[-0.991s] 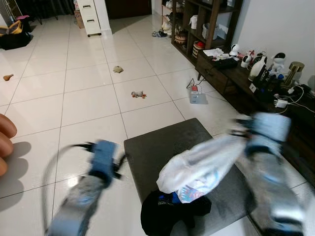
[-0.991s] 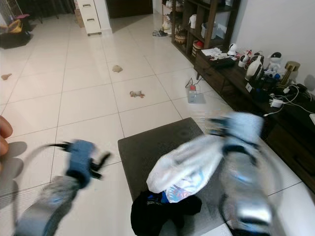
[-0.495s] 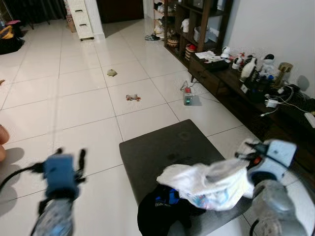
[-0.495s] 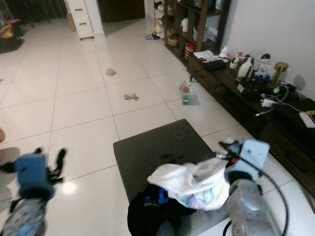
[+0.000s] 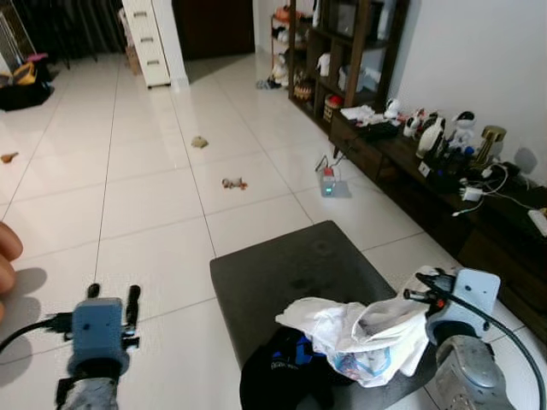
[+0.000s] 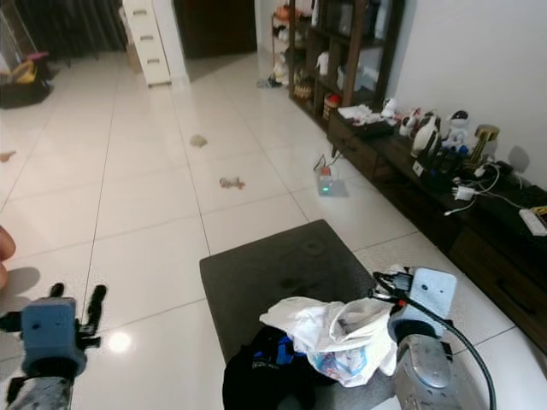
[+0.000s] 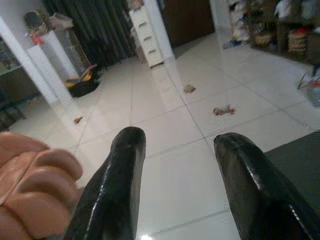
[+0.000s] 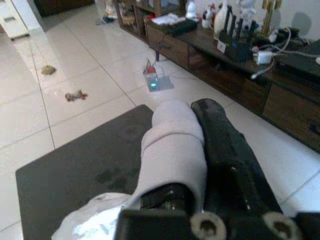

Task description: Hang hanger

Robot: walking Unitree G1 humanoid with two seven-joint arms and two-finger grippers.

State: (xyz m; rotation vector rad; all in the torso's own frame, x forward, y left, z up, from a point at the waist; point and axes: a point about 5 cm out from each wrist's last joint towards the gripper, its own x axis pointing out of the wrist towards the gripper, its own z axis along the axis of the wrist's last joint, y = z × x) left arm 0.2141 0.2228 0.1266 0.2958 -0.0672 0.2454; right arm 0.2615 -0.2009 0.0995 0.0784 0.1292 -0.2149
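- Pale tiled floor (image 5: 154,196): it runs on all sides of the dark grey ottoman (image 5: 291,265), which is the reference point for this report.
- Dark wooden sideboard (image 5: 376,158): it stands against the wall to the right of the ottoman and beyond it. It is crowded with small figures and cables.
- White garment (image 5: 359,329): a crumpled bundle over the near right part of the ottoman, raised off it on the side of my right hand. I cannot tell whether a hanger lies inside the bundle.
- Black garment (image 5: 273,380): heaped on the near edge of the ottoman, under the white garment and touching it.
- My right hand (image 8: 192,112): at the near right corner of the ottoman, clamped on the white garment. The cloth is drawn over one finger, with the other pressed close against it.
- My left hand (image 5: 113,293): over bare tiles to the left of the ottoman. Its fingers are spread wide and hold nothing.
- A brown padded seat or cushion: at the far left, well apart from the ottoman, with rounded lobes.
- Small toy (image 5: 232,183): on the tiles beyond the ottoman.
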